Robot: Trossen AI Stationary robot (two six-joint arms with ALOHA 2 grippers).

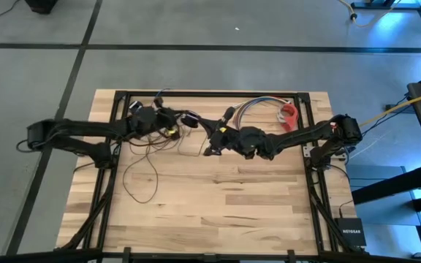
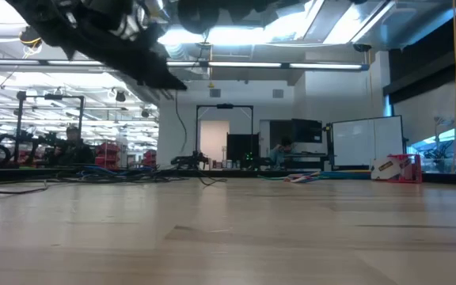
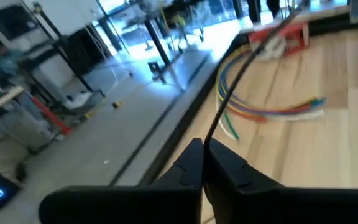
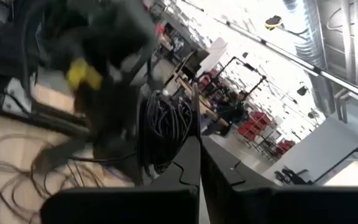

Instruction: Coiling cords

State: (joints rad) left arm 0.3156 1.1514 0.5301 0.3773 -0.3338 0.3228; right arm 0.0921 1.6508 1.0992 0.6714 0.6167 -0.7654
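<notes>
- Progress: part of the cords (image 1: 141, 172) is gathered into a tight hank of loops, seen close in the right wrist view (image 4: 163, 127). A good length remains uncoiled, lying in loose loops on the worktop (image 1: 218, 212) toward its left-centre. The task is judged to be midway: a coil is started, with slack left to wind.
- Left gripper (image 1: 196, 120): raised near the far edge of the worktop, reaching toward the centre. Its jaws are closed on a thin dark strand of the cord, which runs out from between the tips (image 3: 202, 163) in the left wrist view.
- Right gripper (image 1: 212, 146): extended from the right to the centre, close to the left gripper. Its jaws are pressed together (image 4: 199, 162) with the hank just beyond the tips; whether they pinch a strand cannot be told.
- Both arms meet above the far middle of the worktop, and in the low view they hang clear of its surface.
- Bystanders: multicoloured wires (image 1: 258, 106) and a red object (image 1: 289, 113) lie at the far right, apart from the work.
</notes>
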